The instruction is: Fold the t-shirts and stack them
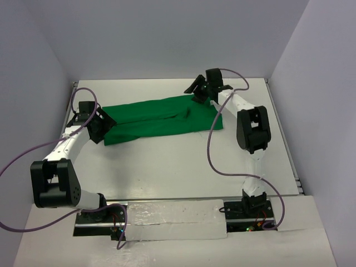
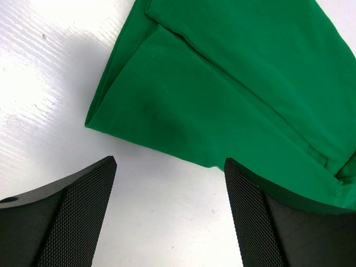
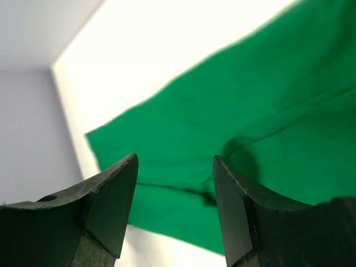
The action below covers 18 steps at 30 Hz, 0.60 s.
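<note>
Shirt [image 1: 161,119], bright green, is lying on the far half of the white surface [image 1: 183,167]. It is folded into a long band that is running from left to right. Left hand [image 1: 104,125] is hovering at the left end of the band with its fingers wide apart and is holding nothing. In the left wrist view, a folded corner of the cloth is showing just beyond the fingertips. Right hand [image 1: 204,93] is hanging over the far right corner of the band. Its fingers are also standing apart and gripping nothing, and the cloth is lying below them with one soft wrinkle.
</note>
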### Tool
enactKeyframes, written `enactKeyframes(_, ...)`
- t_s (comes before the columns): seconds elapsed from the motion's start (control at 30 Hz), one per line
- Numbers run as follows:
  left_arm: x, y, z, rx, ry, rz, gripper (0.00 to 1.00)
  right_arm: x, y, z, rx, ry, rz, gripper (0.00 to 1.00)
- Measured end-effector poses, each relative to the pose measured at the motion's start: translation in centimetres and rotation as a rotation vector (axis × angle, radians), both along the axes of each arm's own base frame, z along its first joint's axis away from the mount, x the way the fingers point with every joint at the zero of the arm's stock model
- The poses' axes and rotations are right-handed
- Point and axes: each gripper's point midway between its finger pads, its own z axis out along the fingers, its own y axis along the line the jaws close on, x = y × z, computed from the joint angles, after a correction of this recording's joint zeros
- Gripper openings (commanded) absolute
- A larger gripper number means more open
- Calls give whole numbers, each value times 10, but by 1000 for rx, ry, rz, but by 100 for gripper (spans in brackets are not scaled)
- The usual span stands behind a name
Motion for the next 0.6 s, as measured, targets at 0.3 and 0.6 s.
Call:
enactKeyframes(0.3,-1,-1,5,-2,-14,-2,87,-39,-15,65,-17,-128,9,49)
enactKeyframes(0.6,-1,-1,8,-5,-19,-5,87,-73,-19,-16,-41,50,-2,9)
